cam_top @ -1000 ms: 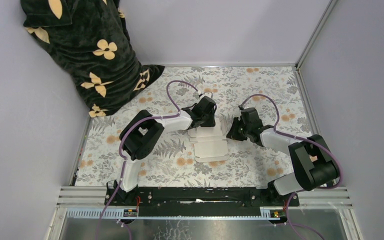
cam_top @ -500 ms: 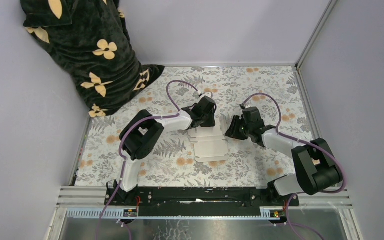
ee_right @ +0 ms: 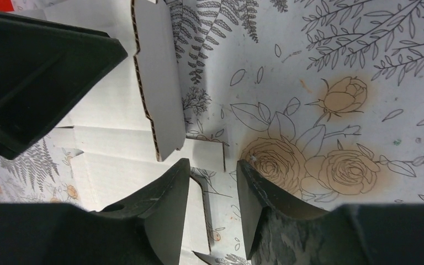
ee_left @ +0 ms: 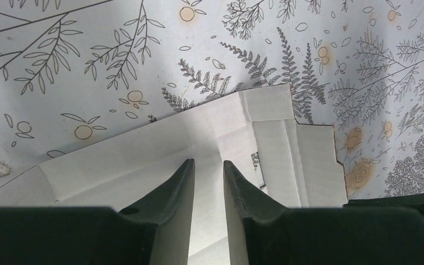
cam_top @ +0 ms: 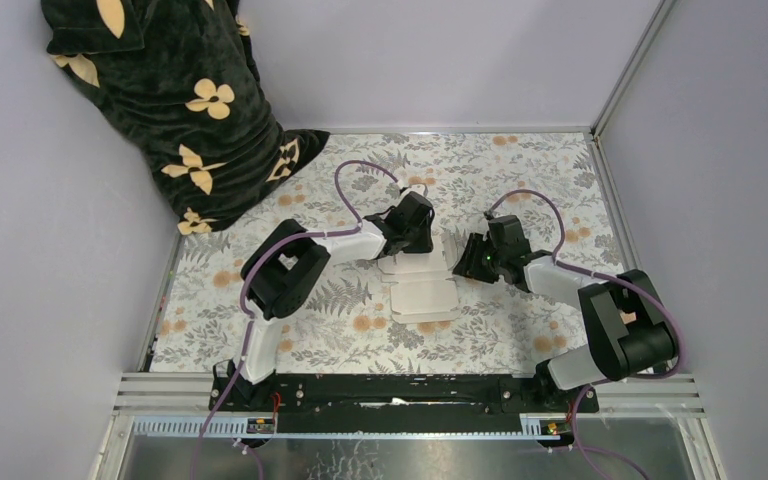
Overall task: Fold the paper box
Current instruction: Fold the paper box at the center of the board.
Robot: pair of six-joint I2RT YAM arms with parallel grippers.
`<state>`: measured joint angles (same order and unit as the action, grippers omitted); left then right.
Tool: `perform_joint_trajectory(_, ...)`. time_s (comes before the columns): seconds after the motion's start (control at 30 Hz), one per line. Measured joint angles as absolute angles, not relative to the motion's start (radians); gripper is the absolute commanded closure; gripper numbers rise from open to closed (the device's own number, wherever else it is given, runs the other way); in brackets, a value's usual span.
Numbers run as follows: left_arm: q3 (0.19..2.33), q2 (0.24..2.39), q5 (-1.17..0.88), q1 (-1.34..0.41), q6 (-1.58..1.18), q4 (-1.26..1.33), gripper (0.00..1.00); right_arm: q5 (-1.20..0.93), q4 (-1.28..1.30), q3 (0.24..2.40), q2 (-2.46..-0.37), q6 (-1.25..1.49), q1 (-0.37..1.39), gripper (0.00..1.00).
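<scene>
Looking down, we find the paper box (cam_top: 420, 295) lying on the table (cam_top: 520, 170) between both arms. The right hand (ee_right: 213, 163) is spread at its edge. The left hand (ee_left: 208, 162) sits narrowly parted over it, and we cannot tell if it pinches.

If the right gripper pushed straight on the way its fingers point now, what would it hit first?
Most likely the paper box: a small flat flap lies just ahead of the right gripper, with a raised flap beside it. Height over the sheet is unclear, so it might skim above.
</scene>
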<state>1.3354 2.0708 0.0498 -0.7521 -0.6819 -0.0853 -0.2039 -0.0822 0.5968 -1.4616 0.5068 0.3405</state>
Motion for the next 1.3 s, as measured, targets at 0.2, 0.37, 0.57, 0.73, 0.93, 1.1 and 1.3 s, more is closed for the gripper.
perform_joint_trajectory(0.2,1.341,2.078,0.042,-0.752,-0.682,-0.076,0.67,-0.229,-0.119,0.588,-1.479,0.517,0.339,0.62)
perform_joint_trajectory(0.37,1.342,2.083,0.041,-0.752,-0.682,-0.062,0.67,-0.244,-0.144,0.574,-1.479,0.523,0.337,0.64)
perform_joint_trajectory(0.57,1.343,2.09,0.038,-0.752,-0.682,-0.038,0.67,-0.256,-0.152,0.563,-1.477,0.525,0.337,0.74)
perform_joint_trajectory(0.73,1.345,2.095,0.034,-0.752,-0.682,-0.029,0.67,-0.255,-0.146,0.559,-1.46,0.524,0.337,0.76)
perform_joint_trajectory(0.93,1.346,2.101,0.027,-0.752,-0.682,-0.015,0.67,-0.252,-0.134,0.559,-1.406,0.521,0.337,0.76)
perform_joint_trajectory(1.1,1.346,2.103,0.024,-0.752,-0.683,-0.008,0.68,-0.253,-0.132,0.559,-1.39,0.521,0.337,0.77)
perform_joint_trajectory(1.3,1.346,2.103,0.024,-0.752,-0.683,-0.006,0.68,-0.256,-0.133,0.559,-1.39,0.521,0.337,0.77)
